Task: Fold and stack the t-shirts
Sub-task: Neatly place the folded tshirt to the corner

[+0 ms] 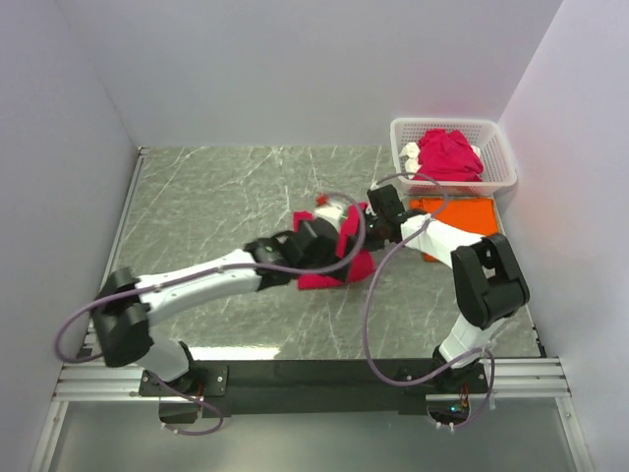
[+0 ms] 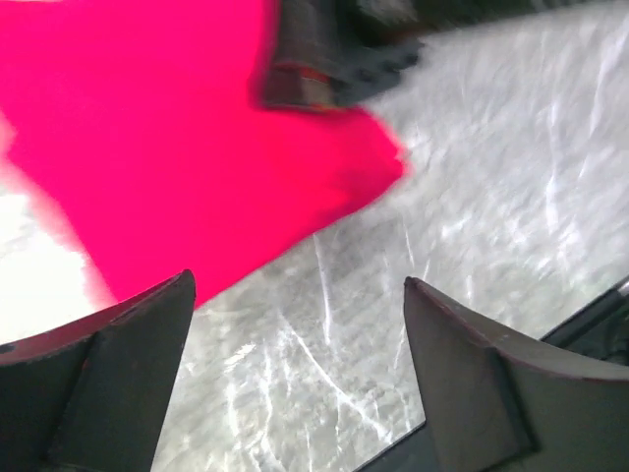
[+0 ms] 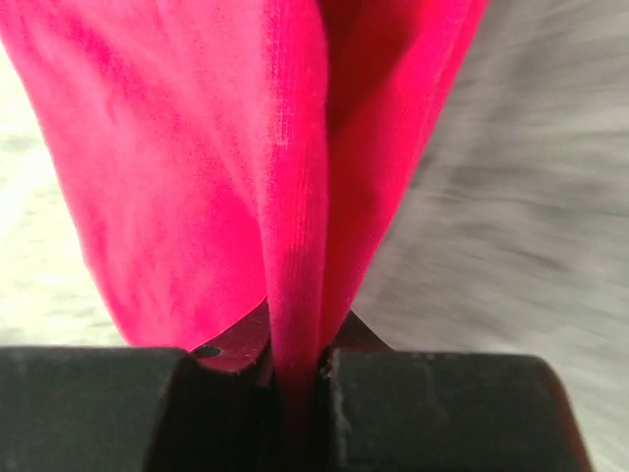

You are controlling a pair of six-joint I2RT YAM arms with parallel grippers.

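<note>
A crimson-pink t-shirt (image 1: 329,277) lies crumpled near the middle of the desk (image 1: 216,197). A fold of it is pinched tight between the right fingers (image 3: 413,403), while the left fingers (image 2: 482,374) stand wide apart over the desk just beside the shirt's edge, holding nothing. To its right an orange t-shirt (image 1: 464,209) lies flat, and behind that a white basket (image 1: 499,147) holds more crimson-pink cloth (image 1: 447,155).

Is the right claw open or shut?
Shut: the right claw pinches a fold of the pink t-shirt, with no gap showing.
</note>
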